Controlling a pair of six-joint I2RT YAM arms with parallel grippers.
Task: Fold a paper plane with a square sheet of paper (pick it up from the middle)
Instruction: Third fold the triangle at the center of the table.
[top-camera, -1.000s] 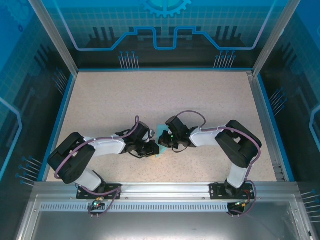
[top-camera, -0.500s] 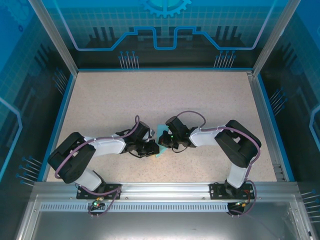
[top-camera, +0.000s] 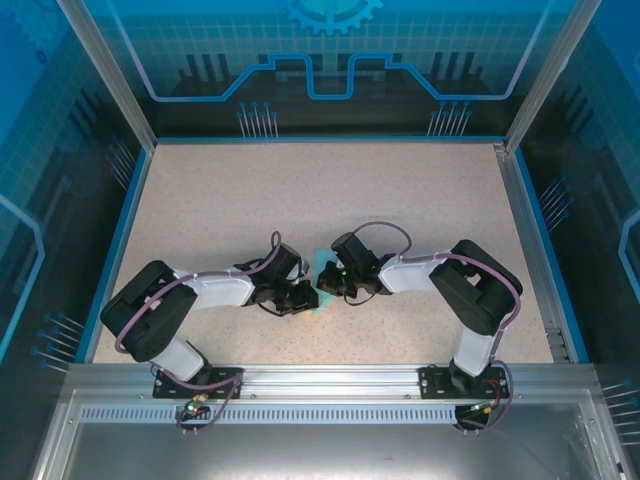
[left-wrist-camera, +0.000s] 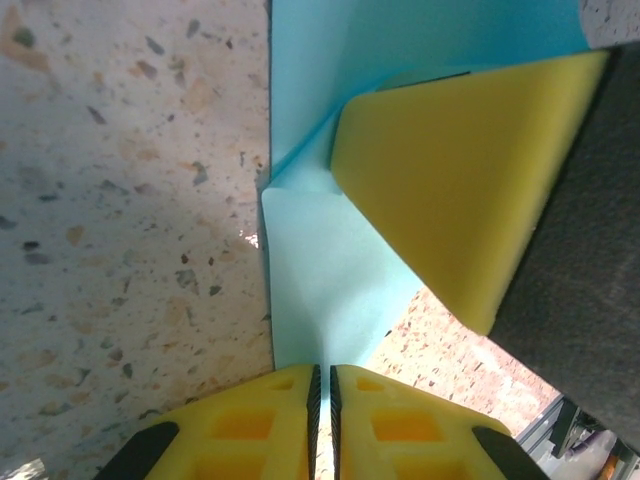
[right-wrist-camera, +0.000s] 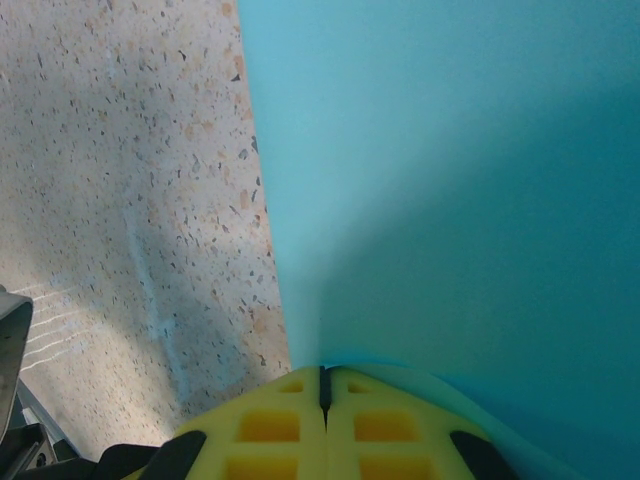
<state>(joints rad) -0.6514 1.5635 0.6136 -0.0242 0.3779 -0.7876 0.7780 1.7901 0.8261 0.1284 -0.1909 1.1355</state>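
Top external view first: the sheet of paper (top-camera: 321, 303) sits just short of the table's (top-camera: 300, 190) middle, on the near side, and it's squeezed between the two wrists. The left gripper (top-camera: 303, 297) comes in from the table's left half and the right gripper (top-camera: 325, 280) from the right half. They meet nose to nose over that little patch of cyan, so most of the paper is hidden beneath them.

Over to the left wrist view, and the left gripper (left-wrist-camera: 321, 385) is slightly open, with a narrow gap between its yellow fingers (left-wrist-camera: 270, 420). The sheet of paper (left-wrist-camera: 320, 280) runs straight down into that gap, creased and partly raised off the speckled table (left-wrist-camera: 120, 200). The right gripper's yellow finger (left-wrist-camera: 460, 190) lies on top of the paper from the far side.

Right wrist view now: the right gripper (right-wrist-camera: 322, 385) is clenched, and the edge of the sheet of paper (right-wrist-camera: 450, 200) leads right into the seam of its tips. It looks pinched there, with the paper curling over the tips.

Compared with a second ago, very little has changed. Both grippers and the paper sit at the same spot on the table. The left arm's (top-camera: 150, 310) elbow has drifted a touch inward from the table's left edge.
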